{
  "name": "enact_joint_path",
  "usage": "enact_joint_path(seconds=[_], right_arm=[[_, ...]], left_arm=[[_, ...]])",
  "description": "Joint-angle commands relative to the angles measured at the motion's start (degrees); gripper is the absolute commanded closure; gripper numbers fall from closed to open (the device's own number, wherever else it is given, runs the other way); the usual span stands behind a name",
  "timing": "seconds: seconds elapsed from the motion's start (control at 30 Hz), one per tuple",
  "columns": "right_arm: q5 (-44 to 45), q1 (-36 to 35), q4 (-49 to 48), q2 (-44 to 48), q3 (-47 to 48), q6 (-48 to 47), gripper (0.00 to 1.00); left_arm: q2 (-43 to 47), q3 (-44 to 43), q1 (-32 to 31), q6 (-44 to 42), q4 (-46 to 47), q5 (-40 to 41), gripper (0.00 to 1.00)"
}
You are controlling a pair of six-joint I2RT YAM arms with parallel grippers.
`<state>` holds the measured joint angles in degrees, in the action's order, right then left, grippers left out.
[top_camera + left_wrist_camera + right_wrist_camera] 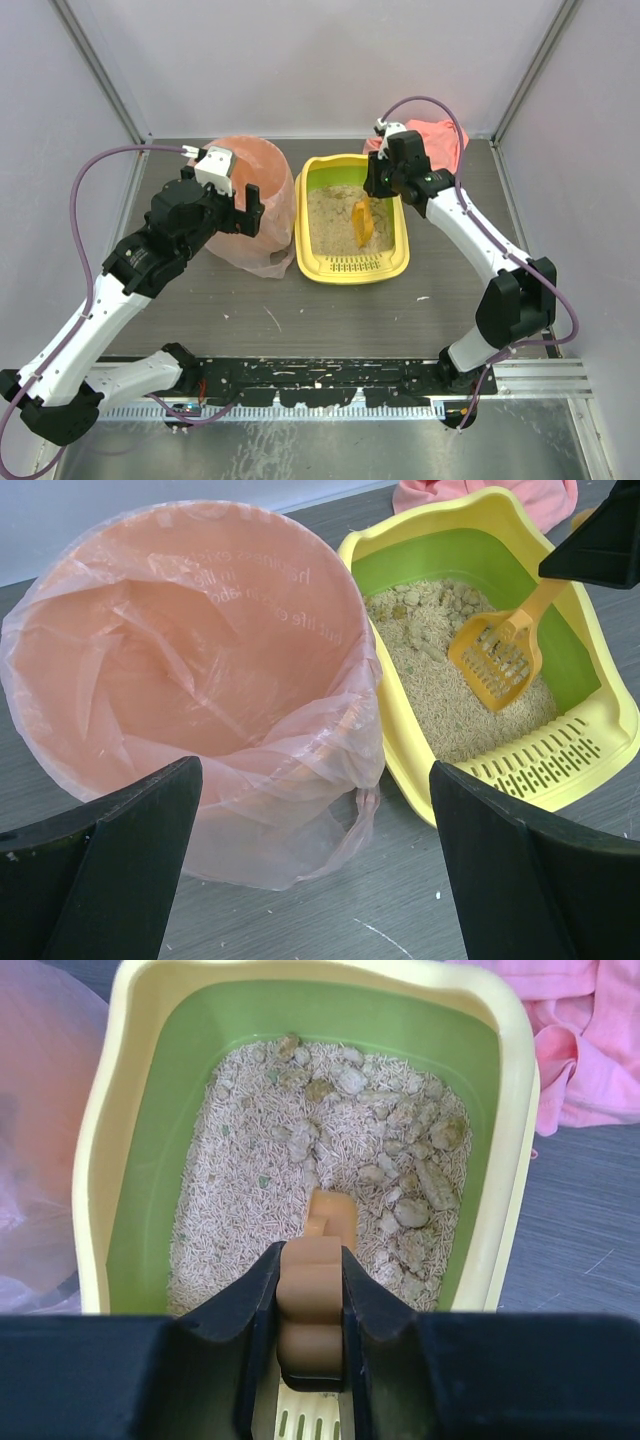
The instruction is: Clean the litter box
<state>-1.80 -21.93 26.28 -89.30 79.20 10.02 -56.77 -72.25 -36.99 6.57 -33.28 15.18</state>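
On the grey table (pixel 330 320): both arms reach from the 6 o'clock edge toward the middle, where all things stand.
Left gripper (pixel 315 875): it hangs over the 6 o'clock edge of the bin; its two black fingers stand wide apart and hold nothing.
Right gripper (pixel 310 1280): it is above the litter box, at the 1 o'clock side; the fingers are pressed together on the handle of the orange scoop.
Bin (pixel 268 165): round, lined with a pink bag, at 9 o'clock from the litter box; the bag seems to touch the yellow wall.
Litter box (pixel 350 268): in the middle of the table, yellow outside, green inside, with beige litter; the slotted rim is at the 6 o'clock end.
Pink cloth (pixel 445 135): crumpled, at 1 o'clock from the box, near the back wall.
Orange scoop (pixel 361 222): the slotted blade rests on the litter, and the handle rises toward 12 o'clock.
Clumps (pixel 415 1185): greyish lumps, gathered from 12 to 3 o'clock of the litter.
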Motion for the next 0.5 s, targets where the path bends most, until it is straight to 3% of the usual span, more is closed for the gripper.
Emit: enact_joint_path(seconds=[0.0,0.13,0.47], right_arm=[[0.19,-0.03,-1.03,1.68,6.67,-1.24,0.98],[3.4,-1.01,-0.79,1.21,10.87,-3.91,0.99],[25.96,-8.87,-0.14,-5.79,17.09,-11.95,0.99]], left_arm=[[0.78,-0.5,0.35,-0.31,2.36,-0.33,0.02],[1.19,-0.88,0.35,0.54,1.86,-0.4,0.02],[7.76,2.47,0.36,1.86,0.54,3.77,0.02]])
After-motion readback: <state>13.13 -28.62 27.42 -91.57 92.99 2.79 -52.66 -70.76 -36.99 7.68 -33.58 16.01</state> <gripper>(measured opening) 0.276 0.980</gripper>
